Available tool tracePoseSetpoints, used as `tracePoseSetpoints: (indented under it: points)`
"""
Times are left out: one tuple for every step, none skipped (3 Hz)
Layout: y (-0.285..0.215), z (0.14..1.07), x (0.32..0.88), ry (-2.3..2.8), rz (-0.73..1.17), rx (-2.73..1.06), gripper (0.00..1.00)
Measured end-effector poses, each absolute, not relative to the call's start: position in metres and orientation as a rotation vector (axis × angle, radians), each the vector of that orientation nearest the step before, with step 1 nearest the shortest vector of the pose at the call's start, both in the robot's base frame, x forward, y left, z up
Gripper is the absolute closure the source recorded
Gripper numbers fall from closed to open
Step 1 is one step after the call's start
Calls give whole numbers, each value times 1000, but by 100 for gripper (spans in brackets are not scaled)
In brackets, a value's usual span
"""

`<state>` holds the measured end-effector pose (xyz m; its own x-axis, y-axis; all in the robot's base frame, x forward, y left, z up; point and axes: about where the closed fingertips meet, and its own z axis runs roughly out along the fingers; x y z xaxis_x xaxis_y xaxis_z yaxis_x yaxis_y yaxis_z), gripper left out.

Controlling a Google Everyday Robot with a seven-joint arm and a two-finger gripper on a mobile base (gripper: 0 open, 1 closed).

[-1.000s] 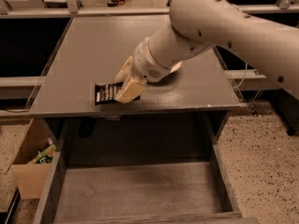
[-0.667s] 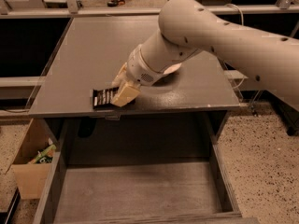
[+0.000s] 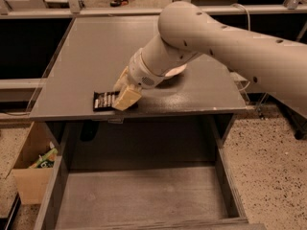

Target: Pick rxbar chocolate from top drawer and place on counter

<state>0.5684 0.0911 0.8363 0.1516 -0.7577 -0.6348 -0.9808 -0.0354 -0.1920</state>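
Speckled floor at left carries a box [image 3: 29, 183]. On the grey tabletop [image 3: 91, 47], near its front edge, the bar [image 3: 103, 100] lies flat. Its right end is under the tool [image 3: 125, 94]; whether the tool grips it I cannot tell. Below, the drawer [image 3: 144, 195] stands open.

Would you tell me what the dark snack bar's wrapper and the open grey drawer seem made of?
The small dark rxbar chocolate, on the grey counter at the gripper, looks wrapped in thin printed film, probably plastic. The wide grey top drawer seems stained wood: thick board walls, faint streaks.
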Motion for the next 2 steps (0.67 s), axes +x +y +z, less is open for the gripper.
tracePoseSetpoints:
  points:
    - [91,836,568,1656,488,-1844,57]
    - [91,836,568,1656,488,-1844,34]
